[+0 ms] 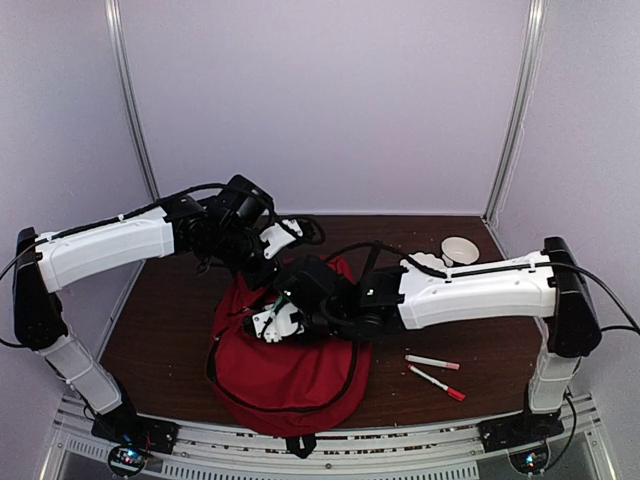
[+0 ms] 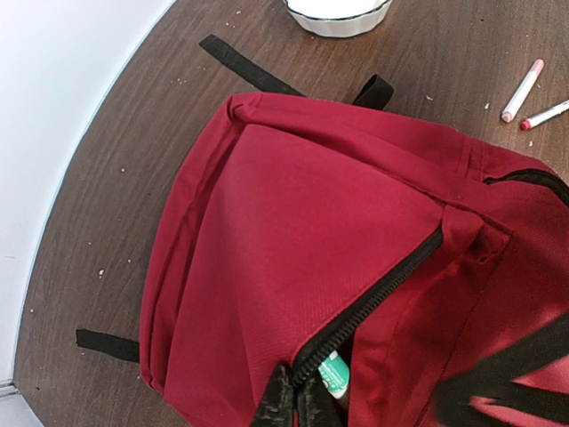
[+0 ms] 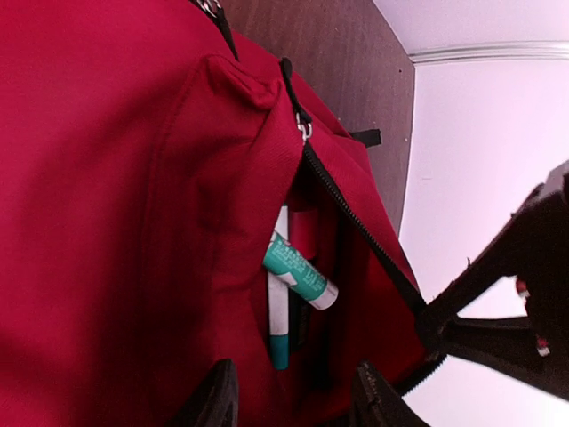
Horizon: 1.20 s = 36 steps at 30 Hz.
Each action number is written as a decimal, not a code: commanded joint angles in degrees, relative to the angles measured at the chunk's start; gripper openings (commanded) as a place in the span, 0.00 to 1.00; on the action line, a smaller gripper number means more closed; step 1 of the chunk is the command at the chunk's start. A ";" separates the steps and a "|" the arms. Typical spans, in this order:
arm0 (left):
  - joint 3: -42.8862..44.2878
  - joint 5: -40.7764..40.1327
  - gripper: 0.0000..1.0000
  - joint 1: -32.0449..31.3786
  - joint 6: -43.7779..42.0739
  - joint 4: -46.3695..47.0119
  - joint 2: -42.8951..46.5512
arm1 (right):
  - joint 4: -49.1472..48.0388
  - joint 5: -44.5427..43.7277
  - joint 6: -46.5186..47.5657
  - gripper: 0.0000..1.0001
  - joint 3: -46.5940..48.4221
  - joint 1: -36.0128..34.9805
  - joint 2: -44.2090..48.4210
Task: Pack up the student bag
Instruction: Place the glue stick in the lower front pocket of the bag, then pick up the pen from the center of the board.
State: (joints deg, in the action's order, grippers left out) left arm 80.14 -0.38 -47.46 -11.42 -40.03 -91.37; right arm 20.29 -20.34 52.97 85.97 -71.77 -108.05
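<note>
The student bag (image 1: 290,375), a red backpack with black zippers, lies in the middle of the table. My left gripper (image 2: 298,407) is shut on the zipper edge of its front pocket and holds the pocket agape. In the right wrist view the same gripper (image 3: 449,325) shows pinching that edge. My right gripper (image 3: 293,405) is open just above the pocket mouth, with nothing between its fingers. Inside the pocket lie a teal-and-white glue stick (image 3: 300,271) and a white marker with a teal cap (image 3: 278,316). The glue stick (image 2: 334,375) also peeks out in the left wrist view.
Two white markers with red caps (image 1: 432,361) (image 1: 437,383) lie on the table right of the bag. A white bowl (image 1: 459,250) stands at the back right. Black straps (image 2: 244,64) trail from the bag. White walls close in the table.
</note>
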 commanded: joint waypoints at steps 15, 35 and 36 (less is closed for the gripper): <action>1.73 0.16 0.00 0.13 0.26 1.54 -0.04 | 26.73 21.94 -18.30 0.36 -29.22 9.79 28.23; 2.11 1.31 0.00 0.18 0.38 1.32 -0.74 | 30.04 28.60 -17.84 0.33 -36.93 32.05 21.67; 2.12 1.32 0.00 0.13 0.35 1.22 -0.79 | 30.03 28.72 -17.77 0.33 -36.71 32.31 21.06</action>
State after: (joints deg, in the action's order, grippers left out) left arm 80.27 0.27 -47.46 -11.42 -40.38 -91.79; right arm 50.28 7.14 35.46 48.25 -40.51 -85.27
